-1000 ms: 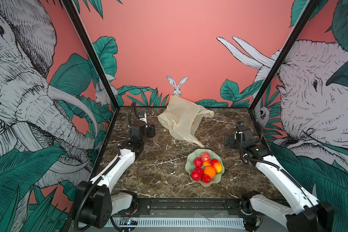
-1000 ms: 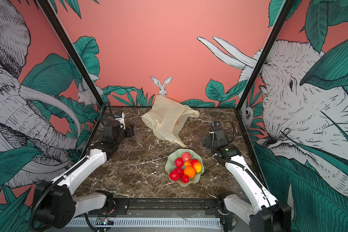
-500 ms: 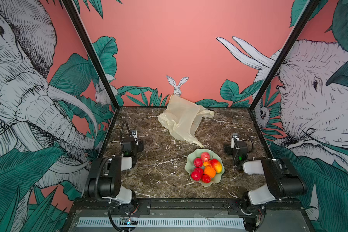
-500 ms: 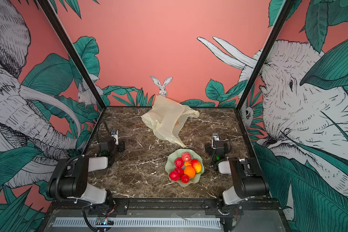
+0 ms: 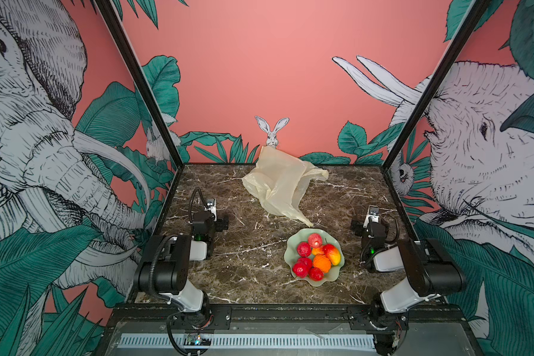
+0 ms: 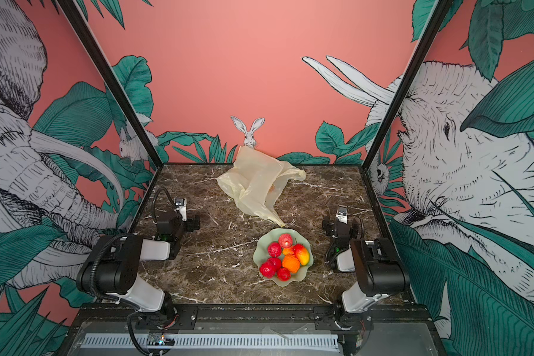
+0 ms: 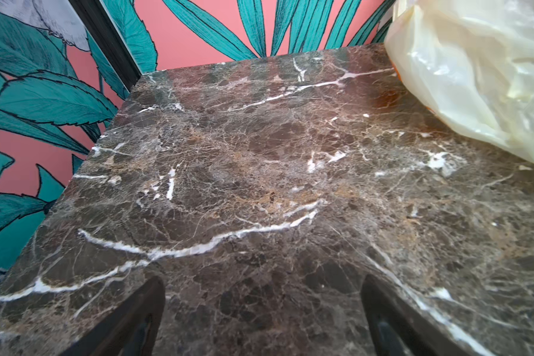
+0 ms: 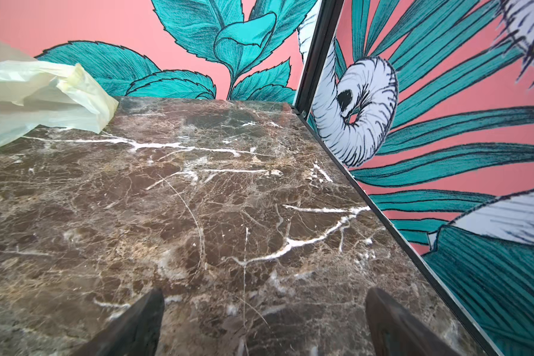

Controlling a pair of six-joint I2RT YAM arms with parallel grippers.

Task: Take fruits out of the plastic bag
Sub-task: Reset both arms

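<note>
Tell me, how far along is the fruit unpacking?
Looks done: the fruits sit piled in the green dish, and the plastic bag lies limp at the back. In hand: nothing; left hand and right hand are open, empty. Left: apparently nothing.

Both wrist views cut the bag off at the edge. Mid-frame in a top view, an orange speck in its folds is too small to identify; lower down, one fruit is half hidden among others.
</note>
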